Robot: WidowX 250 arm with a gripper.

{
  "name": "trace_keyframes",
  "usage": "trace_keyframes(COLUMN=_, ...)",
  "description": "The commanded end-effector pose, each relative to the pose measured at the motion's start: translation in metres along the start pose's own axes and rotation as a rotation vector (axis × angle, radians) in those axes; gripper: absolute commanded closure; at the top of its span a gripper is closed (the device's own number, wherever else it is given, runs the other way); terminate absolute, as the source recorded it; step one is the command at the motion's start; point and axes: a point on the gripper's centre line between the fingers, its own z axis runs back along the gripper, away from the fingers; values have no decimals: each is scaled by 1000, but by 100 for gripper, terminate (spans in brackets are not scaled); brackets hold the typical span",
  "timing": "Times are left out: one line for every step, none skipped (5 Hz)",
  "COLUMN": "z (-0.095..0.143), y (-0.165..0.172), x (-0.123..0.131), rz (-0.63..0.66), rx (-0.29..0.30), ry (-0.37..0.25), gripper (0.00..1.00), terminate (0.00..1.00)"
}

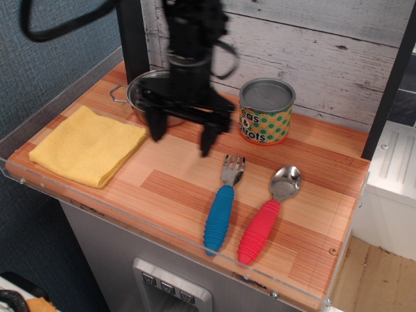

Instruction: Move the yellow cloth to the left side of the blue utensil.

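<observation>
The yellow cloth lies folded and flat at the left end of the wooden counter. The blue utensil, a fork with a ribbed blue handle, lies near the front middle, tines pointing back. My gripper hangs open and empty above the counter between the cloth and the fork, in front of the steel pot. Its left fingertip is just right of the cloth's right edge. It touches nothing.
A red-handled spoon lies right of the fork. A patterned tin can stands at the back. The steel pot is partly hidden behind my gripper. A clear rail edges the counter front; a plank wall is behind.
</observation>
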Motion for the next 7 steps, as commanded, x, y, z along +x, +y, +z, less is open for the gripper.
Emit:
trace_keyframes(z=-6, y=79, x=1, rz=148, rx=-1, ry=-1, gripper=0, terminate=0)
trace_keyframes(z=-12, y=105, x=4, rz=171, rx=39, ry=-11, gripper=0, terminate=0)
trace_keyframes(z=-16, y=122, x=7, rz=191, rx=51, ry=-31, gripper=100, terminate=0)
trace_keyframes(z=-27, y=132, x=9, rz=178, rx=71, ry=-30, gripper=100, terminate=0)
trace_keyframes(z=-38, y=137, x=11, rz=106, rx=65, ry=-25, gripper=100, terminate=0)
trace_keyframes(z=-45, y=137, x=12, rz=61, rx=77, ry=-21, gripper=100, terminate=0)
trace_keyframes(z=-50, y=133, x=13, rz=36, rx=76, ry=-27, gripper=100, terminate=0)
